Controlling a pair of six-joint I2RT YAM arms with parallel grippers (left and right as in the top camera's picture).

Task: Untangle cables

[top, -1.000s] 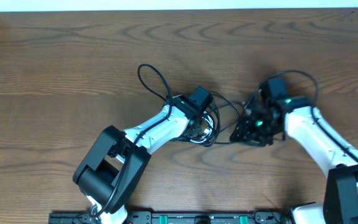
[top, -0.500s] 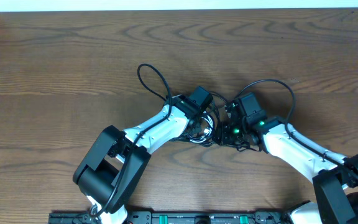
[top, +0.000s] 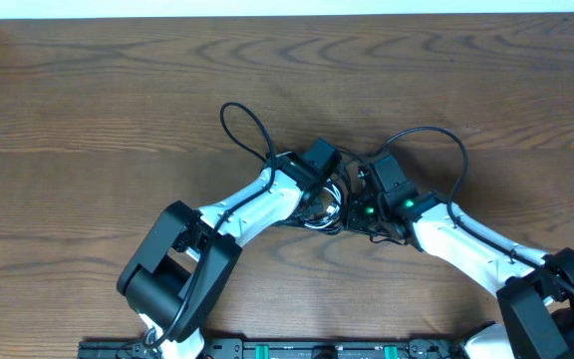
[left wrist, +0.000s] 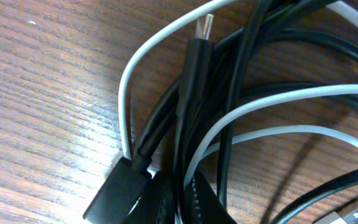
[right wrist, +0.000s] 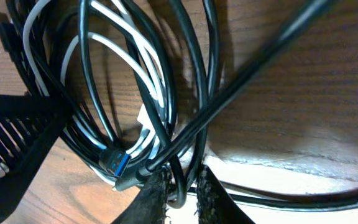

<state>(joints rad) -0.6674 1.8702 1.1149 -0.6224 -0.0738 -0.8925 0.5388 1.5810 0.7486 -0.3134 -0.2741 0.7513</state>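
The cables (top: 329, 207) lie in a tangled bundle at the table's middle, and my left arm's own black lead loops out to the upper left. My left gripper (top: 325, 199) is at the bundle's left side. In the left wrist view it (left wrist: 182, 202) is shut on black and white strands, beside a white cable (left wrist: 129, 81) and a black plug (left wrist: 205, 28). My right gripper (top: 359, 211) meets the bundle from the right. In the right wrist view it (right wrist: 180, 198) is still partly open around a black cable (right wrist: 180, 183), next to a blue plug (right wrist: 114, 163).
The right arm's own black lead (top: 436, 135) arcs above its wrist and crosses the right wrist view as a blurred thick line (right wrist: 260, 56). The left gripper's dark body (right wrist: 11, 137) shows at that view's left edge. Bare wooden table (top: 118, 90) surrounds the tangle.
The right arm swung left into the tangle and its jaws narrowed onto a black strand. The left arm and its grip stayed still.
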